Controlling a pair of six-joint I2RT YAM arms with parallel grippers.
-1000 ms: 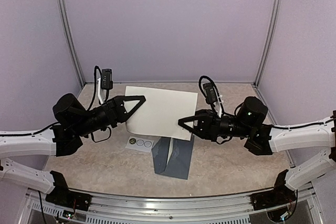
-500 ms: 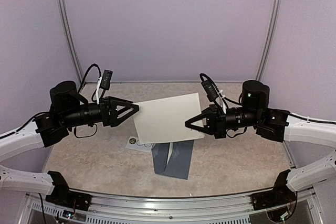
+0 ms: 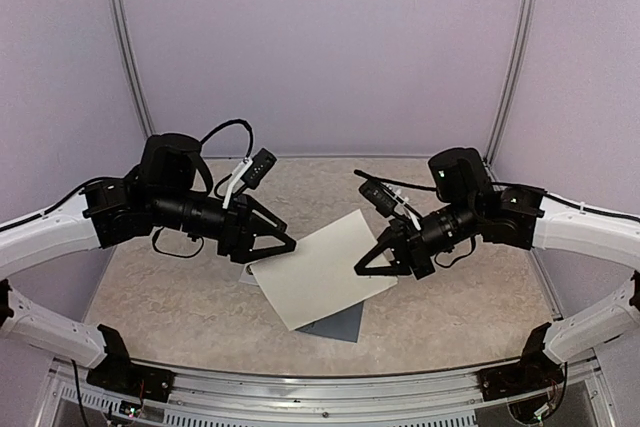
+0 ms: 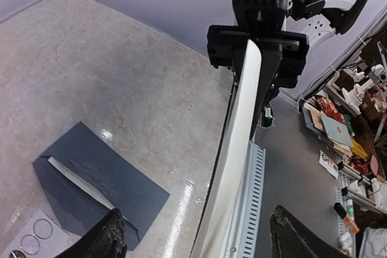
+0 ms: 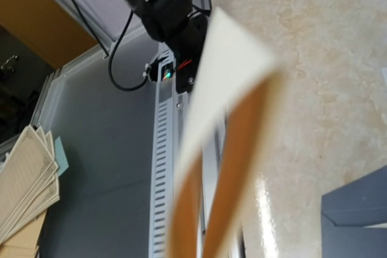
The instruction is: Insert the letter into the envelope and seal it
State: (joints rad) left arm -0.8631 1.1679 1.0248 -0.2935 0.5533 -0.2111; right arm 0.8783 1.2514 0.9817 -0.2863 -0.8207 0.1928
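Currently aloft and tilted over tabletop [image 3: 160, 297]: cream letter sheet [image 3: 320, 272], clamped at its right edge by right gripper [image 3: 366, 267]. Left gripper [image 3: 285, 247] at opposite corner, fingers [image 4: 115, 240] spread wide either side of sheet's edge, not pinching. Slate blue-grey envelope [image 3: 342, 323] flat on tabletop beneath sheet, largely covered from above. White sticker strip [image 4: 33, 234] just beside envelope.
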